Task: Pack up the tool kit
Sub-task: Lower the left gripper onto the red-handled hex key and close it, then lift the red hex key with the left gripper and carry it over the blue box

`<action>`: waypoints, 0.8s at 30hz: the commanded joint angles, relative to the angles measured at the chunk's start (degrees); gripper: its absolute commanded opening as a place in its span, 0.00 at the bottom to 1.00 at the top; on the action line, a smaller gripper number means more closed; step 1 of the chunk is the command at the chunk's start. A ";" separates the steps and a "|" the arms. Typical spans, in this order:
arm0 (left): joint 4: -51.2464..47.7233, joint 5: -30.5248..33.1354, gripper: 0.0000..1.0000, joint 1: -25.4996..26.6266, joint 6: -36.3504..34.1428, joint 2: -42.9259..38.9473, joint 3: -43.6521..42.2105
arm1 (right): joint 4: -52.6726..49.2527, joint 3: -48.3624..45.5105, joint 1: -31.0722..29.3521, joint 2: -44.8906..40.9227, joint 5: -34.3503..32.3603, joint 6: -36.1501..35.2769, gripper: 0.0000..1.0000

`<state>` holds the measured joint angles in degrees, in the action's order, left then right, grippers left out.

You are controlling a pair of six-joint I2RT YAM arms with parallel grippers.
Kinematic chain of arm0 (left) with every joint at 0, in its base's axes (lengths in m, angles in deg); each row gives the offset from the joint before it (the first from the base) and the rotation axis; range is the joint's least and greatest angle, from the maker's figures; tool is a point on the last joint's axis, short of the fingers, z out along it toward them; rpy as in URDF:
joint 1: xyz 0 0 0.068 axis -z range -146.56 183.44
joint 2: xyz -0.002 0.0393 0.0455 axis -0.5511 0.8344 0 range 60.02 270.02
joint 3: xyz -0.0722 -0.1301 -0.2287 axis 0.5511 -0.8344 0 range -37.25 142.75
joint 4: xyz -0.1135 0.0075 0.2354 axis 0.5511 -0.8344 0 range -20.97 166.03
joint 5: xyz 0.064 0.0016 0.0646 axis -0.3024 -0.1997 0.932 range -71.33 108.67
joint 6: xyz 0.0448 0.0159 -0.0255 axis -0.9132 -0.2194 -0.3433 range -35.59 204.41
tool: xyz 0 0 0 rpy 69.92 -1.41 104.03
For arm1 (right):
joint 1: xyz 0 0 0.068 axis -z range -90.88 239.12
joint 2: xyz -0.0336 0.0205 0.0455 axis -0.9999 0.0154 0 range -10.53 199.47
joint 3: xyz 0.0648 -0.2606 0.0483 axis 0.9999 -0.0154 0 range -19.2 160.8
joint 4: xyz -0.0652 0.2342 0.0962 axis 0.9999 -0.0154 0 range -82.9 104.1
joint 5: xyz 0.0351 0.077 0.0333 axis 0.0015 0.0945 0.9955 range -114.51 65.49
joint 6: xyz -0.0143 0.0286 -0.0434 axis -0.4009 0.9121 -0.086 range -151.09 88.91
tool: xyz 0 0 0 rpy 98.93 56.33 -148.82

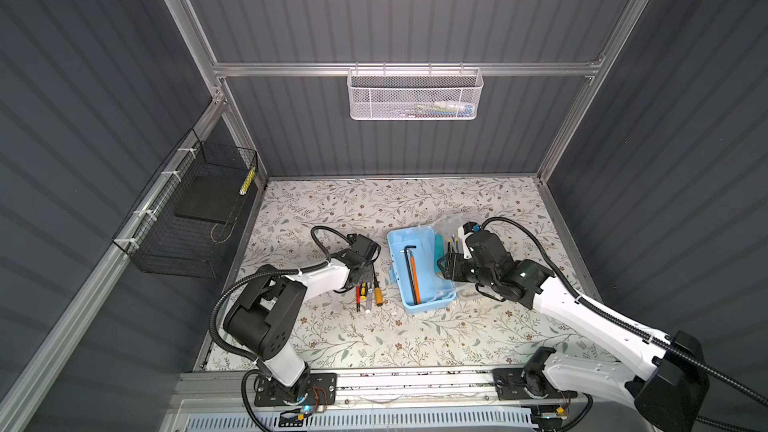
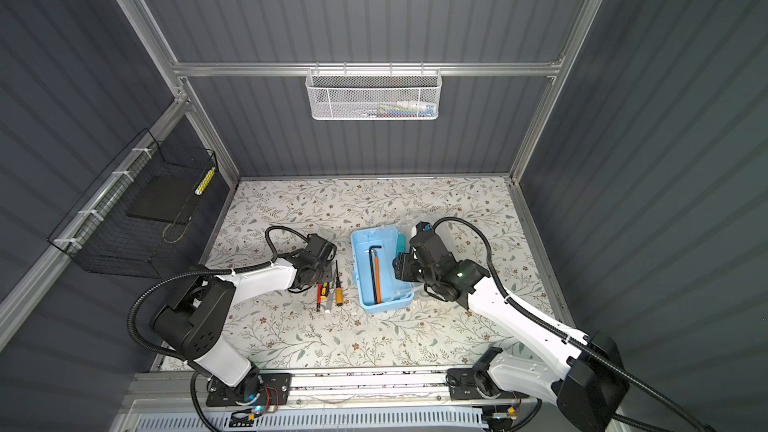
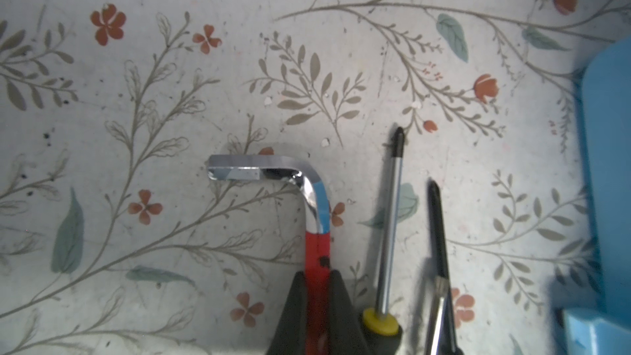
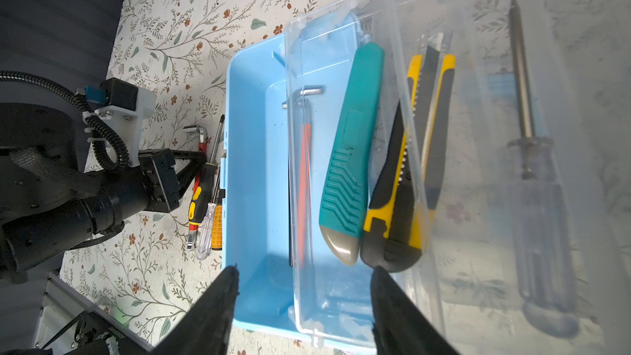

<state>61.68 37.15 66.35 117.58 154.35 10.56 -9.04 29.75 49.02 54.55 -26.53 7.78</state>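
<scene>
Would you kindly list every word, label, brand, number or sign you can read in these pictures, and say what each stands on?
No text can be read anywhere.
On the red-sleeved chrome hex key: small black marks on the sleeve, too blurred to read.
On the yellow strip in the black wire basket: dark dots, too small to read.
Inside the white mesh basket: any print is too small and veiled by the mesh.

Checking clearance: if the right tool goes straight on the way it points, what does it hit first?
Probably the blue box: its near end wall sits directly ahead of the open right tool. Depth is unclear, so it may pass just over the rim.
</scene>
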 commanded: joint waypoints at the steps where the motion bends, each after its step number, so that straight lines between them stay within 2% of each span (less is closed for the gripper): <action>1: -5.42 2.87 0.00 -0.39 0.25 0.00 0.80 | 0.51 -0.61 0.11 -0.58 0.62 0.85 0.62; 4: -9.05 5.97 0.00 -0.39 0.02 -3.33 2.13 | 1.34 -0.78 0.34 -0.57 1.22 1.19 0.62; 6: -11.18 5.76 0.00 -0.62 -0.19 -6.32 3.30 | 2.54 -0.78 0.60 -0.58 1.96 1.38 0.62; 11: -11.82 -3.78 0.00 -0.79 3.13 -14.90 5.55 | 2.83 -0.60 2.35 -3.35 3.86 1.47 0.62; 15: -3.93 -13.63 0.00 0.64 11.09 -19.67 4.18 | 3.18 -0.94 4.79 -4.65 5.18 1.17 0.62; 21: 2.59 -10.00 0.00 9.97 15.70 -16.77 8.79 | 2.57 -0.70 7.02 -5.30 6.45 0.24 0.62; 24: 4.85 -10.07 0.00 11.83 16.16 -13.13 11.20 | 2.57 -0.78 7.20 -5.99 6.71 0.22 0.62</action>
<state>61.63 27.34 77.32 131.24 139.33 18.58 -6.48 29.44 56.00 49.67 -20.79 8.77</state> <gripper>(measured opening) 0.100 0.624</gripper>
